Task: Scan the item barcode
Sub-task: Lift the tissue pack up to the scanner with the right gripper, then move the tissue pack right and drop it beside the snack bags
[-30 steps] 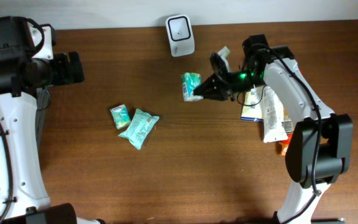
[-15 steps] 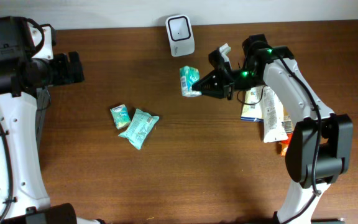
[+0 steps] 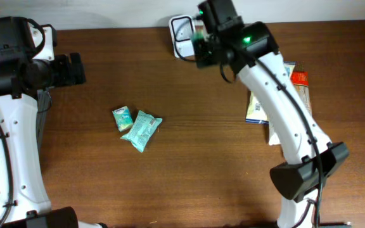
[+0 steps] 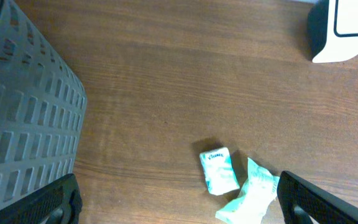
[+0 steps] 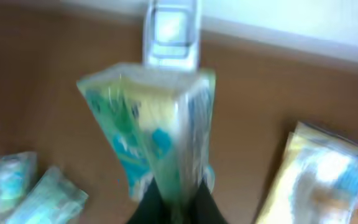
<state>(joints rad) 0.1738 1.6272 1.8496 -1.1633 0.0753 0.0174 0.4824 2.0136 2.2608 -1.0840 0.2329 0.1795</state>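
Bench (image 3: pixel 201 164), left to right: your left tool (image 3: pixel 75 68) sits spread wide at the far left, holding nothing, well apart from the action. Next come two loose packets (image 3: pixel 142 130), lying just beside each other. Then the scanner (image 3: pixel 182 28) at the back edge, and right by it your right tool (image 5: pixel 171 202), pinching the lower end of the green packet (image 5: pixel 157 137). Here's the relation to watch: the packet's long axis runs straight out from the tool toward the scanner, whose window sits just beyond the packet's far end in the wrist view, so your right arm is the one placed to present it. Whether the barcode faces the window, you can't tell through the blur. A second ago that packet hung over mid-bench, below and right of the scanner; now the arm has swung up to it, still covering much of the pile (image 3: pixel 256 113) at the right.
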